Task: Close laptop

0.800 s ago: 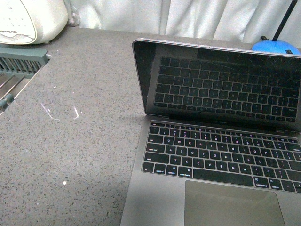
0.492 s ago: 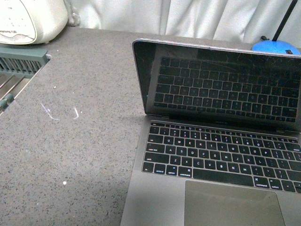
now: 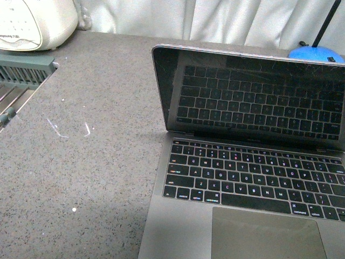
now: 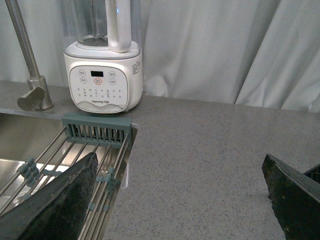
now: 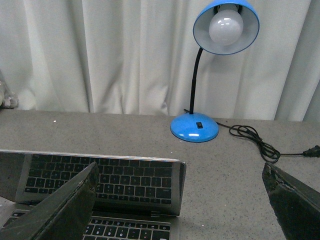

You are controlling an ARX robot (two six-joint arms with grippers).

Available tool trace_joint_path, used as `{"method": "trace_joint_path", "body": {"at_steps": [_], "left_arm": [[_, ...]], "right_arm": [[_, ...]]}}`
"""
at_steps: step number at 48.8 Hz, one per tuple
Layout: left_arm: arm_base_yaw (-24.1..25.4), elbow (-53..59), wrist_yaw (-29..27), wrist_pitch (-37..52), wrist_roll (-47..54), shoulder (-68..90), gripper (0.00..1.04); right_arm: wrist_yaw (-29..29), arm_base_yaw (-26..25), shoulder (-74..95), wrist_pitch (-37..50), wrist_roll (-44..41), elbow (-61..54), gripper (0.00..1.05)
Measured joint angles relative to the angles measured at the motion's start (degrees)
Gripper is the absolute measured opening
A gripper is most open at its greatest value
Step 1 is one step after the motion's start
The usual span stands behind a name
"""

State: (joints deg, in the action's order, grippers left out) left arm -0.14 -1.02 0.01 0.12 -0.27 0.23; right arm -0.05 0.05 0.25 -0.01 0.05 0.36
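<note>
although three front views are compared, almost nothing is seen to have changed: the laptop (image 3: 253,178) is found in the same place on the grey counter (image 3: 81,162), toward the robot's right, with its screen (image 3: 253,91) raised at the same steep angle and the keys mirrored in the dark glass. no arm is shown in the front view at any of these moments. from this it is judged that the closing has not begun and the whole task is left to be done.

the left gripper (image 4: 179,165) is seen from its wrist camera with its fingers spread wide and nothing held between them. it is pointed toward the white blender (image 4: 102,80) and the sink rack (image 4: 95,132), away from the laptop. the right gripper (image 5: 180,170) is likewise spread wide and empty, and is held on the keyboard side of the laptop, facing over the screen's top edge toward the blue lamp (image 5: 195,127).

the right arm is judged the better placed: the top edge of the screen could be hooked from behind and brought forward and down. care would be needed that the lid is lowered gently and the lamp's cord (image 5: 255,140) is not caught.
</note>
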Motion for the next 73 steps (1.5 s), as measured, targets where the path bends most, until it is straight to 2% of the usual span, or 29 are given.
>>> {"method": "trace_joint_path", "body": {"at_steps": [73], "left_arm": [[0.0, 0.0, 0.0, 0.0, 0.0, 0.0, 0.98]], "right_arm": [[0.0, 0.0, 0.0, 0.0, 0.0, 0.0, 0.96]]}}
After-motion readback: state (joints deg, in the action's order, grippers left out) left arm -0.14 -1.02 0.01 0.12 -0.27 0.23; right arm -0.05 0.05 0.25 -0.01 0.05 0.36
